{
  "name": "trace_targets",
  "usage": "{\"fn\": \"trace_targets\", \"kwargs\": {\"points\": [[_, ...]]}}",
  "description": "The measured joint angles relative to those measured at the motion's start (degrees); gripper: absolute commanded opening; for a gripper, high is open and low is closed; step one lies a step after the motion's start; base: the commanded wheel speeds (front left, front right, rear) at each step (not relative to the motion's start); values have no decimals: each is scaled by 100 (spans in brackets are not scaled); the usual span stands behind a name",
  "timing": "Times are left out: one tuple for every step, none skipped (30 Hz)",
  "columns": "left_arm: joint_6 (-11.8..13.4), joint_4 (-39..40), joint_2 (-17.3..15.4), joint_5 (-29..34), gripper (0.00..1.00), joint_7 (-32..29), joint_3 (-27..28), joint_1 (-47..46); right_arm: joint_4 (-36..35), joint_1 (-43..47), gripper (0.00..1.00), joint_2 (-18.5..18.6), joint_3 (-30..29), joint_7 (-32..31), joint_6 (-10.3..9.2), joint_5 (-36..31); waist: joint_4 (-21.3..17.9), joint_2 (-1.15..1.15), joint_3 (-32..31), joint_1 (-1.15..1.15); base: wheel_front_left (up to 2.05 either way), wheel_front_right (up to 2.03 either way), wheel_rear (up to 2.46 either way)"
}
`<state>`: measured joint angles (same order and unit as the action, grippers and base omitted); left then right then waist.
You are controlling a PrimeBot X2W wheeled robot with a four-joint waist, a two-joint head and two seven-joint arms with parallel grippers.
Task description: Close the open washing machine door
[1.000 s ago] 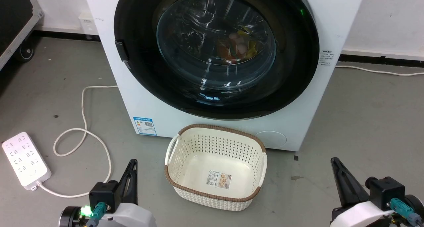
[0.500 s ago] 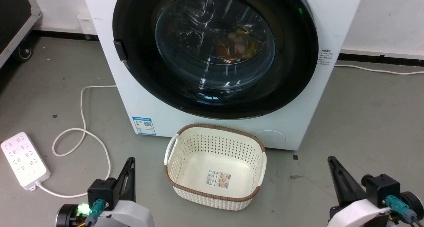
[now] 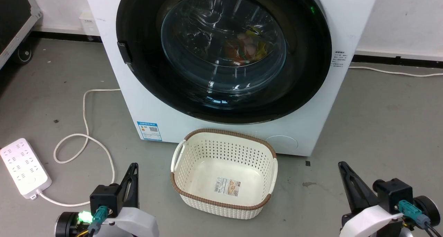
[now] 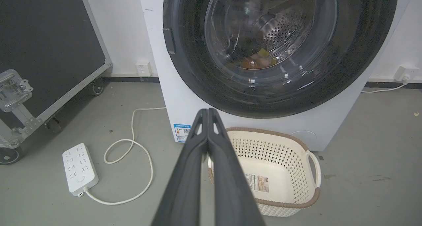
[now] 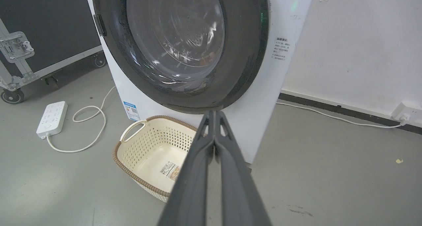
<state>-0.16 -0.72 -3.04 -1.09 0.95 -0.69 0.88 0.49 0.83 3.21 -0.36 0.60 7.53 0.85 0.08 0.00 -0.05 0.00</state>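
The washing machine door (image 3: 223, 53) lies ahead of and above both tools, its black rim apparently flush with the cabinet, so the closing looks done. The left tool (image 4: 208, 112) and right tool (image 5: 214, 113) have fingers pressed together, empty. The next move is probably just checking the latch.

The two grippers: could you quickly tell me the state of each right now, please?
Left gripper: shut, holding nothing.
Right gripper: shut, holding nothing.
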Motion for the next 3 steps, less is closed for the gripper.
{"fn": "trace_targets", "kwargs": {"points": [[0,7,0,4,0,-21,4,0,-1,0,0,0,3,-2,0,-3,-1,0,1,0,0,0,0],[0,13,1,19,0,-44,12,-1,-2,-1,0,0,9,-8,0,-19,-3,0,2,0,0,0,0],[0,21,2,44,0,-51,19,-1,-4,-1,0,-1,14,-15,0,-36,-4,0,3,0,0,0,0]]}}
